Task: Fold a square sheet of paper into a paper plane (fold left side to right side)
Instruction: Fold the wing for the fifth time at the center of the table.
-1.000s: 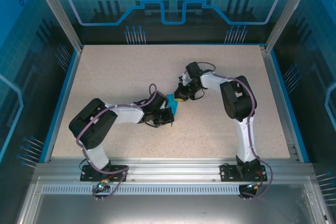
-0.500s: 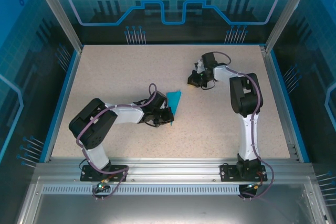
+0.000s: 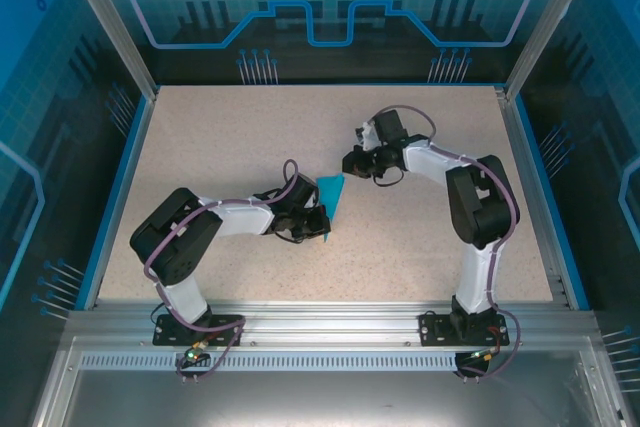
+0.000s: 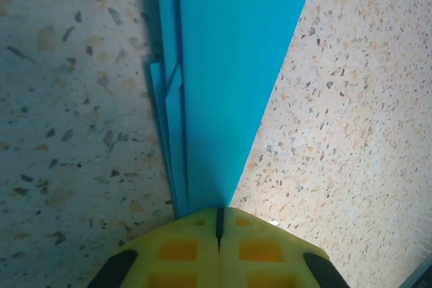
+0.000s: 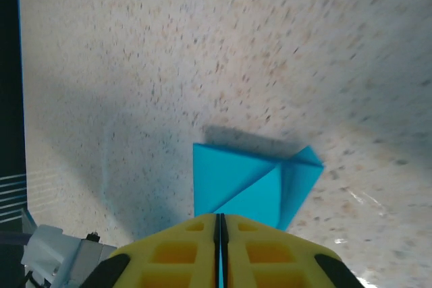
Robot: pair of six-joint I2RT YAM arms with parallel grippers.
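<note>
Sheet: a bright cyan-blue folded paper sheet [image 3: 332,197], narrow and pointed, is lying near the middle of the speckled beige table [image 3: 220,137]. Its sharp tip is pointing toward the near edge and its wider end is facing away.
Left hand: the left hand [image 4: 217,224] is pinching the sheet's sharp tip, with its yellow pads pressed together on it. In the wrist view, stacked folded layers are showing along the sheet's left edge.
Right hand: the right hand [image 5: 217,231] is sitting at the sheet's wide far end, its yellow pads drawn together to a thin slit. It is not touching the paper.
Edges: a blue rim [image 3: 118,187] is running along the left, far and right sides of the table. A grey metal rail [image 3: 320,322] is closing the near edge and carrying both arm bases.
Open room: speckled surface is stretching out on every side of the sheet, widest toward the far-left corner and along the near strip. The sheet is lying well apart from every rim.
</note>
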